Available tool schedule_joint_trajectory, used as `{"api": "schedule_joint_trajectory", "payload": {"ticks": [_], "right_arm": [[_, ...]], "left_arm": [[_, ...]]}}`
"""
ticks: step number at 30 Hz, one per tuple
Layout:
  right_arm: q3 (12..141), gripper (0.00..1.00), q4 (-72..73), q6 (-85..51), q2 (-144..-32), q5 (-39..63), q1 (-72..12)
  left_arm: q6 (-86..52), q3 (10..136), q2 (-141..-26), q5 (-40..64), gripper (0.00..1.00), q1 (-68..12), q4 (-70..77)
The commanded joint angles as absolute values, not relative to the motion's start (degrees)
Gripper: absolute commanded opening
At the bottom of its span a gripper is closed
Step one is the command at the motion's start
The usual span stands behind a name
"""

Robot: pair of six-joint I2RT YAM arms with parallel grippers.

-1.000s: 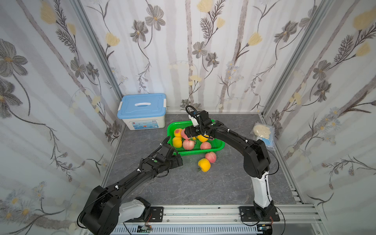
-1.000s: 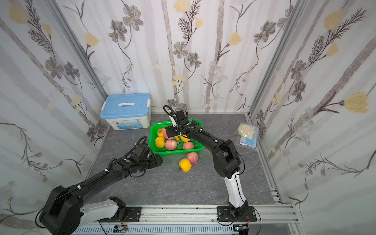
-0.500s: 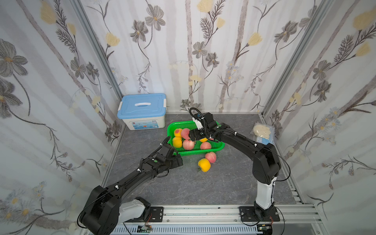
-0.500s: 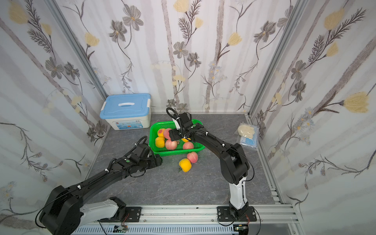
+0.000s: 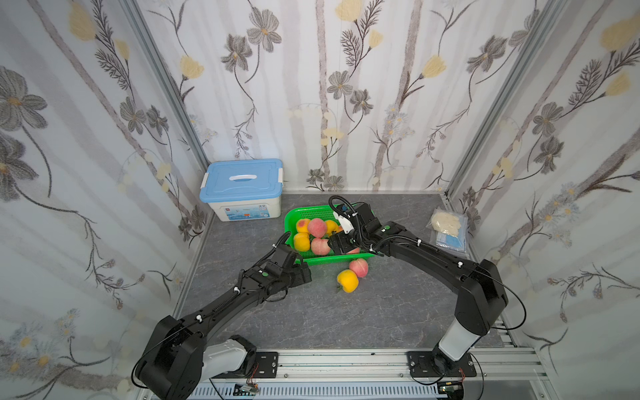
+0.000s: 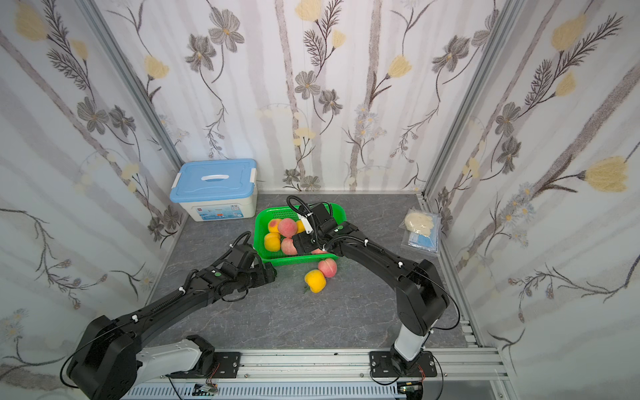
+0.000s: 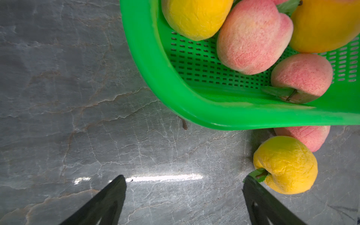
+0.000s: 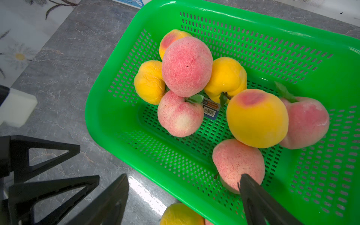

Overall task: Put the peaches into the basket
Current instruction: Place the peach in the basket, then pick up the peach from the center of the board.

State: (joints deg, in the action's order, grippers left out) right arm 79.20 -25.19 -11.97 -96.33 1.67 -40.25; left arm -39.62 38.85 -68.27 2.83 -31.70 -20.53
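Observation:
The green basket [image 5: 290,221] [image 6: 258,228] holds several peaches, pink [image 8: 187,66] and yellow [image 8: 257,116]. Two peaches lie on the table just in front of it: a pink one [image 5: 358,267] [image 6: 327,267] and a yellow one [image 5: 347,280] [image 7: 285,165]. My right gripper [image 8: 183,176] [image 5: 334,242] is open and empty, straddling the basket's front rim. One of its fingers is beside a pink peach [image 8: 237,163] inside. My left gripper [image 7: 184,178] [image 5: 306,273] is open over bare table by the basket's front left corner, with the yellow peach beside one finger.
A white storage box with a blue lid [image 5: 242,190] stands at the back left. A plastic packet [image 5: 448,228] lies by the right wall. A small brown stem [image 7: 184,124] lies on the table by the basket's rim. Papered walls close three sides.
My right gripper has drawn back from the rear left of the basket to its front rim. The left arm has not moved.

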Motion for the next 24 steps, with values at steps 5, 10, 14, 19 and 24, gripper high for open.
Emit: {"api": "schedule_joint_trajectory", "payload": {"ticks": [5, 10, 14, 19, 24], "right_arm": [[71.8, 0.87, -24.2, -12.6, -88.8, -0.9, -42.1], [66.6, 0.86, -24.2, -12.5, -84.2, -2.3, -43.9], [62.9, 0.85, -24.2, -12.8, -82.0, -2.8, -45.2], [59.1, 0.84, -24.0, -13.0, -80.4, -4.9, -46.9], [57.7, 0.84, -24.0, -12.0, -80.7, -7.0, -48.5]], "left_arm": [[-40.2, 38.5, -67.3, 2.9, 0.96, -32.0, -19.6], [-40.3, 38.3, -67.4, 2.9, 0.96, -32.0, -19.3], [-40.6, 37.5, -67.5, 3.2, 0.96, -32.1, -18.3], [-40.8, 37.4, -67.9, 3.2, 0.96, -32.3, -17.9], [-41.0, 37.3, -68.4, 3.3, 0.96, -32.7, -17.4]]}}
